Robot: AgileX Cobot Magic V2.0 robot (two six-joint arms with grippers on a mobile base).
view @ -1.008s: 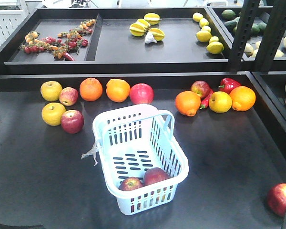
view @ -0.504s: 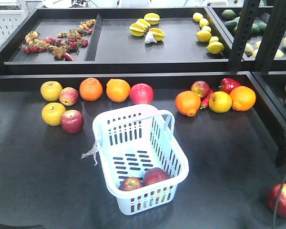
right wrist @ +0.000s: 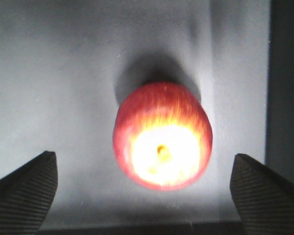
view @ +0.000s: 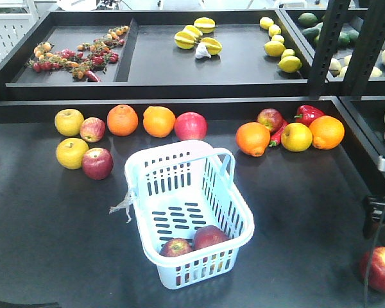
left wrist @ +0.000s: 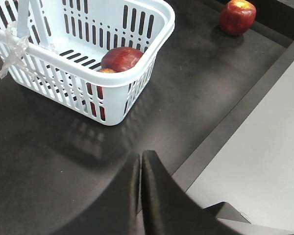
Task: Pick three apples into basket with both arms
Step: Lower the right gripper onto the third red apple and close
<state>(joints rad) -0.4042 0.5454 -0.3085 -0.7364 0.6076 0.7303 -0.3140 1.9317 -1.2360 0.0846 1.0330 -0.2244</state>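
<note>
Shelving in black is filling your front view, with a dark table surface (view: 64, 231) lying nearest you. You are looking at a pale blue basket (view: 234, 224) sitting at the middle of that surface, a scrap of clear plastic (view: 123, 206) hanging from its left rim. Two apples (view: 208, 237) are resting touching each other at the basket's near end. You are finding the third apple (view: 382, 268) lying alone at the near right corner of the table, well apart from the basket. A row of loose fruit is lining the far edge: oranges (view: 122, 119), yellow fruits (view: 69, 122) and a red pepper (view: 307, 113).

Your right gripper (right wrist: 142, 188) is hovering straight over that lone apple (right wrist: 162, 139), its fingers (right wrist: 24, 191) standing wide apart on either side and touching nothing. Your left gripper (left wrist: 140, 169) is hanging well short of the basket, its two fingers pressed together and holding nothing.
</note>
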